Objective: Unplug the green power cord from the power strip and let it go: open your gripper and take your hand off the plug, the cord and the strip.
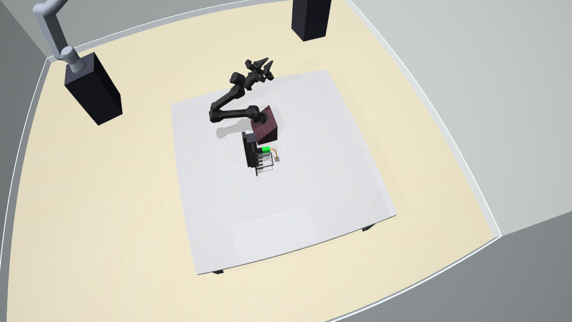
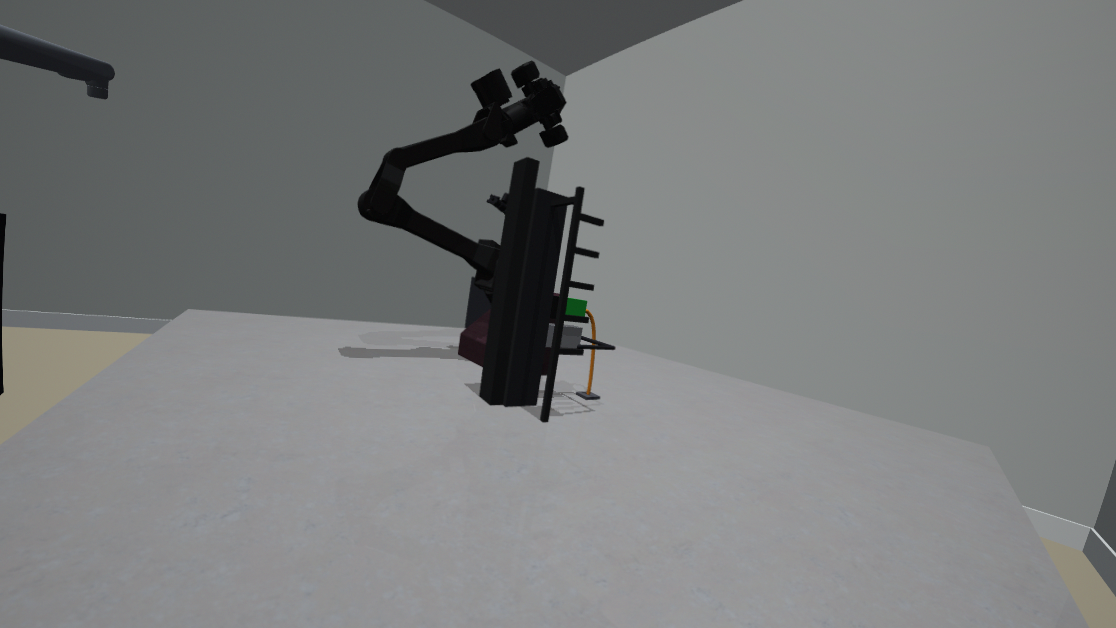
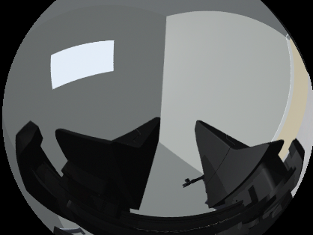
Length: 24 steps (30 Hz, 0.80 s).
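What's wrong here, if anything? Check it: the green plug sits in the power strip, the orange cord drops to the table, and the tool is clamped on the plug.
One error: the tool is not on the green plug. The top view shows it raised far from the power strip, and the wrist view shows nothing between its partly closed fingers. The plug does sit in the strip, and the orange cord drops to the table.

One arm (image 1: pixel 229 102) with one gripper (image 1: pixel 267 67) (two fingers, nothing between them). One upright black power strip (image 1: pixel 249 149); beside it, one green plug (image 1: pixel 265 149), one orange cord (image 1: pixel 274 152) and one maroon block (image 1: pixel 267 126). Farther from the strip, two dark pillars (image 1: pixel 94 87) on the floor.
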Motion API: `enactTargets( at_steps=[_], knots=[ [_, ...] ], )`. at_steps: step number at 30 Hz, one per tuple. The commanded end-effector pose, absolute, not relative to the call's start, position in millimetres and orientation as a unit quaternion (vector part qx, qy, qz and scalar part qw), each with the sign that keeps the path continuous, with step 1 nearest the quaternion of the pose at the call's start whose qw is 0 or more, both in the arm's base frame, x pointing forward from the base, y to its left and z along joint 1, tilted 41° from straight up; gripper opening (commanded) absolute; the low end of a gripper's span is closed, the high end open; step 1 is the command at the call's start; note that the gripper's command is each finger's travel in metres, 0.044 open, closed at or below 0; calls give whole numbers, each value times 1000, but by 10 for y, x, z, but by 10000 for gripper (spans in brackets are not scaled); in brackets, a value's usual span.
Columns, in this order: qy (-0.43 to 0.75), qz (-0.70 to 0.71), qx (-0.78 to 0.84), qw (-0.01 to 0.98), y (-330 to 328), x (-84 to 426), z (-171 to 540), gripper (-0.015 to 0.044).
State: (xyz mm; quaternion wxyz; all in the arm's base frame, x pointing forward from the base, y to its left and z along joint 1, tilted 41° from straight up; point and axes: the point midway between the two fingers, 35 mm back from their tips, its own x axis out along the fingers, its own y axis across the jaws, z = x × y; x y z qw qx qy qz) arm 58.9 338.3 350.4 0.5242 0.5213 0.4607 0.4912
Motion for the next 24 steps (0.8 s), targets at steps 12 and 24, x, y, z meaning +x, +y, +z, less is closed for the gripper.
enactTargets(
  at_steps=[12, 24],
  knots=[
    [405, 247, 94, 875, 2833, 2324, 1839, 160],
    [534, 126, -324, 770, 1484, 2819, 958, 160]
  ],
)
